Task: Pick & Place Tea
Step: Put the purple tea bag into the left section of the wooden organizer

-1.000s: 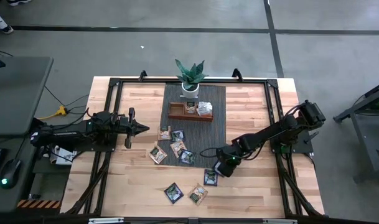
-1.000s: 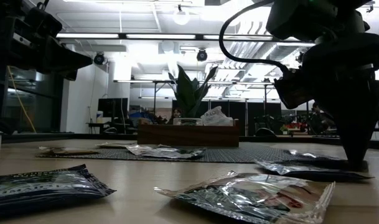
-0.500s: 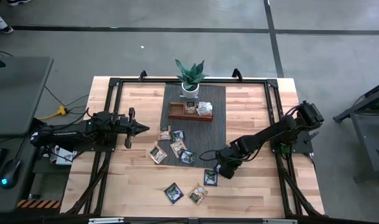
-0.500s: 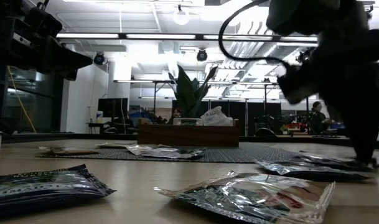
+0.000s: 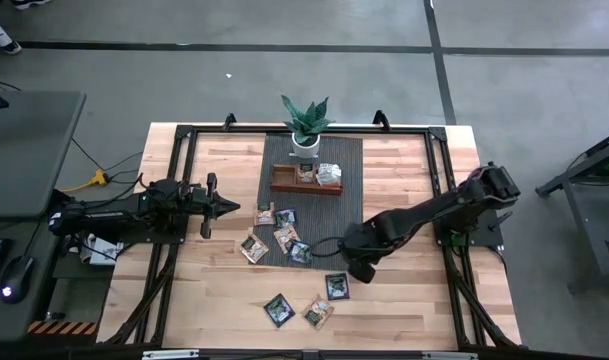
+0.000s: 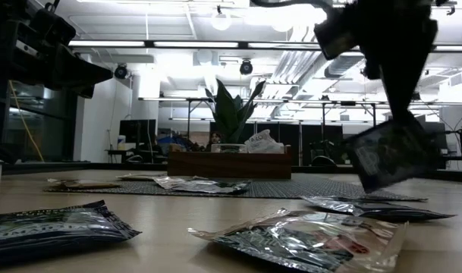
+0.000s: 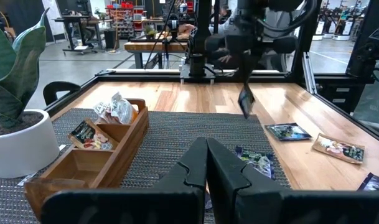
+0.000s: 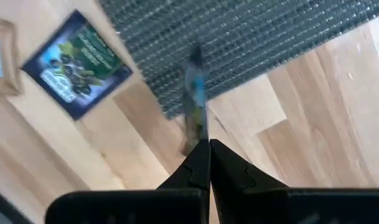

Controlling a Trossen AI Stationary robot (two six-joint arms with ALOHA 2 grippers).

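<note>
Tea sachets lie flat on the dark mat (image 5: 344,205) and on the wood, among them a dark green one (image 5: 336,286). My right gripper (image 5: 362,262) hangs above the mat's near right corner, shut on one dark sachet (image 6: 390,155), which also shows in the left wrist view (image 7: 245,102). My left gripper (image 5: 234,207) waits shut and level at the table's left, touching nothing. The wooden tray (image 5: 284,186) with a few sachets stands on the mat before the potted plant (image 5: 305,122). My right gripper pinches the sachet by its upper edge (image 8: 198,132) between its two fingers (image 6: 397,83), coming from above and pointing down. The sachet hangs below the fingers, tilted, clear of the table.
Three more sachets (image 5: 278,309) (image 5: 318,311) lie on the wood near the front edge, and several (image 5: 286,236) on the mat's near half. A black frame (image 5: 184,135) runs around the tabletop.
My right gripper has risen from the wood by the mat's near right corner, taking the dark sachet with it. The sachet, flat on the table a second ago, now hangs clear. The other sachets lie where they were.
</note>
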